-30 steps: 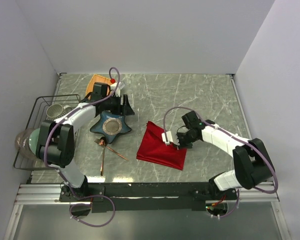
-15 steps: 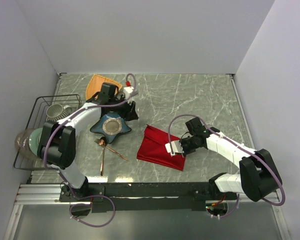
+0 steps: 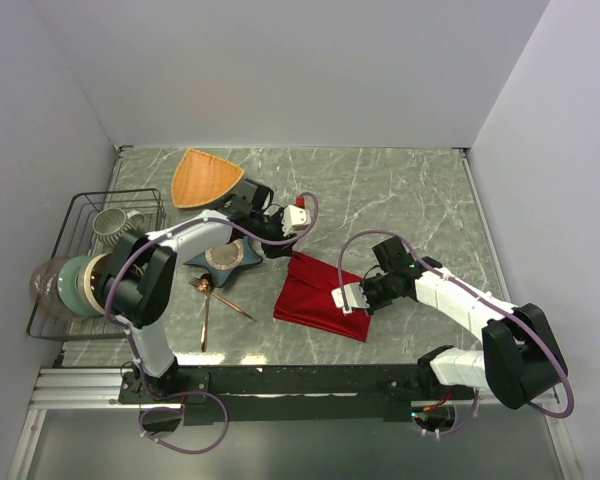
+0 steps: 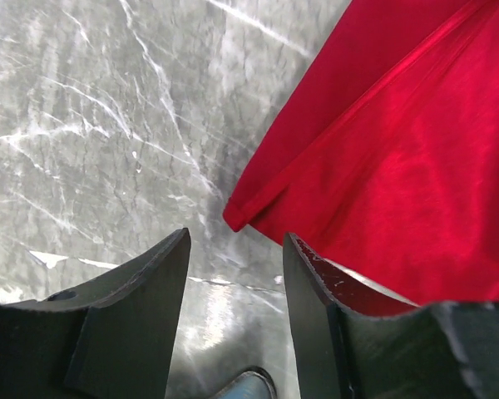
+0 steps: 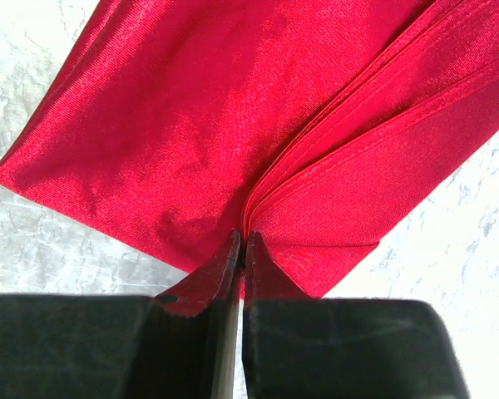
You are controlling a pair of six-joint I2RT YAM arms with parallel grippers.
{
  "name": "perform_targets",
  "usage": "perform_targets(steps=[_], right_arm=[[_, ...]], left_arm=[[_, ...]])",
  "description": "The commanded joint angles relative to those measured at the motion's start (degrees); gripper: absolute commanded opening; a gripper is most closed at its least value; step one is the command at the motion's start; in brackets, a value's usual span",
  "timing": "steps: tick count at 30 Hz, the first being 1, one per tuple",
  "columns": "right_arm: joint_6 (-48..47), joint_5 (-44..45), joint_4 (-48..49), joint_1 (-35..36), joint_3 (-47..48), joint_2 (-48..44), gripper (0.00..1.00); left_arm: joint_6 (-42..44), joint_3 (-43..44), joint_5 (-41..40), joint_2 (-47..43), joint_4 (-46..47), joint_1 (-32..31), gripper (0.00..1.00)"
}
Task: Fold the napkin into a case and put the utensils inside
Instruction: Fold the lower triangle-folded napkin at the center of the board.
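The red napkin (image 3: 315,295) lies folded on the marble table, right of centre. My right gripper (image 3: 363,300) is at its right edge. In the right wrist view the gripper (image 5: 243,248) is shut on a fold of the layered napkin (image 5: 191,125). My left gripper (image 3: 283,245) is open at the napkin's far left corner. In the left wrist view that gripper (image 4: 235,243) has the corner of the napkin (image 4: 399,150) just ahead of its gap, not gripped. The copper utensils (image 3: 215,295) lie loose on the table left of the napkin.
A blue star-shaped dish (image 3: 223,258) sits under my left arm, and its edge shows in the left wrist view (image 4: 249,386). An orange triangular plate (image 3: 205,178) lies at the back left. A wire rack (image 3: 50,300) at the left edge holds a mug (image 3: 110,222) and dishes.
My left arm has swung right from over the blue dish to the napkin's far left corner. My right gripper has shifted slightly toward me along the napkin's right edge and stays shut.
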Motion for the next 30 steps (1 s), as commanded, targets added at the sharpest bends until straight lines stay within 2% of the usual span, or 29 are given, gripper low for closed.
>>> perform_targets(steps=[1,9,15,24,30], right_arm=[[-0.82,-0.83,1.04,0.34,-0.66,-1.33,0.00],[-0.38,-0.83,1.22,0.34,-0.57,-1.33,0.00],[-0.12,-1.09,1.22,0.34,-0.57,-1.24,0.00],[0.06,-1.44,1.22,0.25,-0.57,-1.68,0.00],[0.14,-1.44,0.69,0.25,-0.22,-1.77,0.00]], left_arm=[[8.05,4.11,-0.13,3.40,-0.14,-0.72,0.56],[13.50,7.19,-0.30,6.66,-3.49,-1.77,0.56],[15.09,8.24,0.75,7.97,-4.89,-2.74,0.44],[17.90,9.21,-0.39,9.82,-6.91,-4.23,0.41],[18.79,7.54,-0.40,7.46,-5.60,-5.11,0.24]])
